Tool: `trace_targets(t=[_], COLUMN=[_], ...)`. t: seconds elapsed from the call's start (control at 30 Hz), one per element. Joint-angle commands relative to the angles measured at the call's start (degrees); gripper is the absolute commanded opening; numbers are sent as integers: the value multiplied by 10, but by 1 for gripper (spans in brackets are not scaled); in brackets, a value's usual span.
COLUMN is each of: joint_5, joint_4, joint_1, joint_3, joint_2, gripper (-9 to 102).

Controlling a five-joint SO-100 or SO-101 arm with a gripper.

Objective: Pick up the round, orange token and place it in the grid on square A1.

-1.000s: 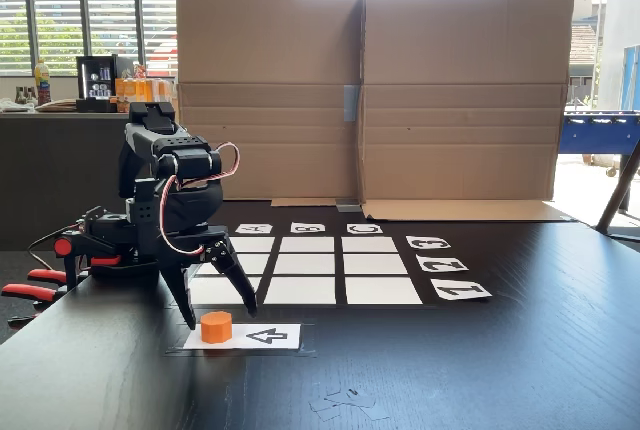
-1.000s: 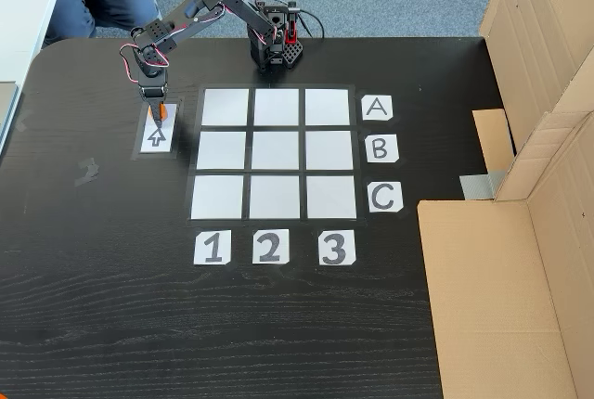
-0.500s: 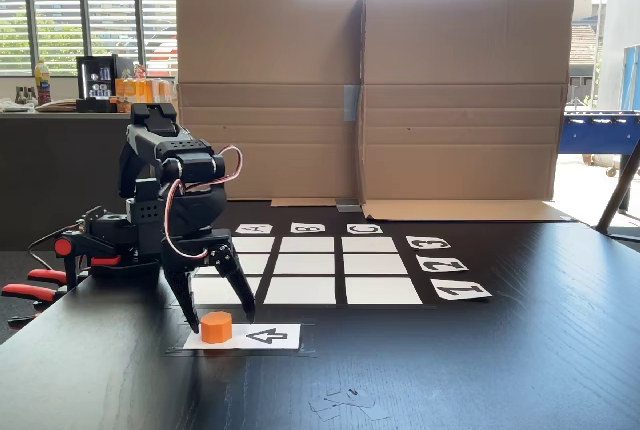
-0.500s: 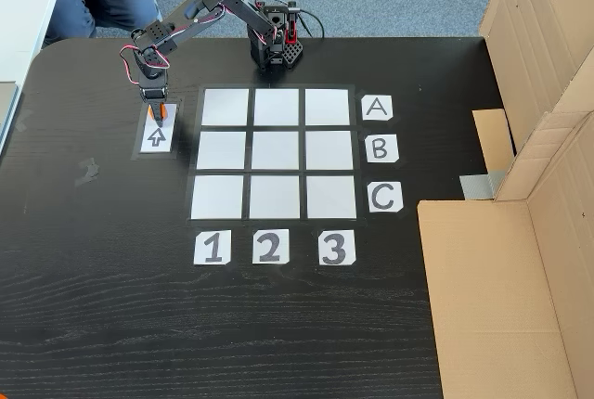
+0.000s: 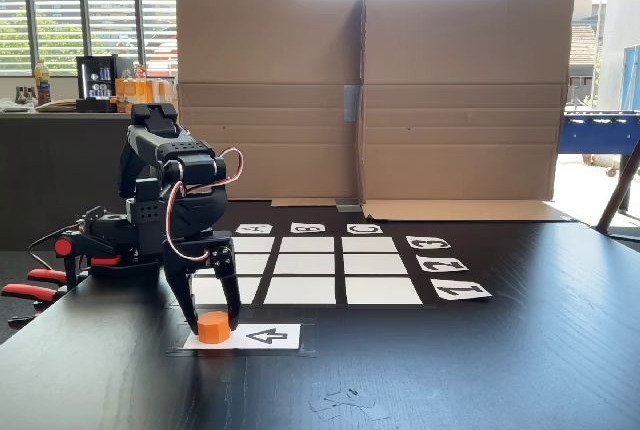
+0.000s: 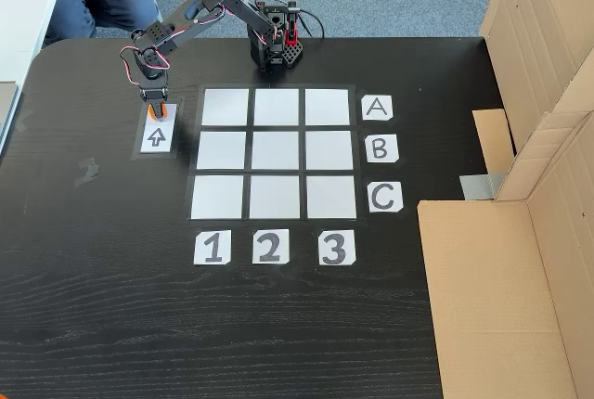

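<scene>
Orange plastic, the token (image 5: 213, 326) at lower left looks light, rigid, probably slick; grip its curved sides. The gripper (image 5: 212, 322) has closed on it, fingers against its sides.

We see bright daylight from the windows (image 5: 90, 10) behind, overexposed at the top. The dark worktop (image 5: 480, 370) shows a soft sheen; both fixed views are sharp.

Cards A (image 6: 376, 108), B (image 6: 379, 148), C (image 6: 385, 198) sit on the grid side far from the gripper (image 6: 156, 112). Cards 1 (image 6: 212, 248), 2 (image 6: 269, 247), 3 (image 6: 335, 248) line the grid's near edge. Arrow card (image 6: 156, 136) sits right under the gripper.
</scene>
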Motion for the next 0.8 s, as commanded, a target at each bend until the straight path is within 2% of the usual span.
trace_targets(t=[0.0, 0.33, 0.77], joint_5=[-4, -3, -4], joint_4=[-4, 11, 73], joint_1=[1, 14, 20], joint_3=[-25, -19, 58], joint_2=[15, 112, 367], gripper=[5, 6, 8])
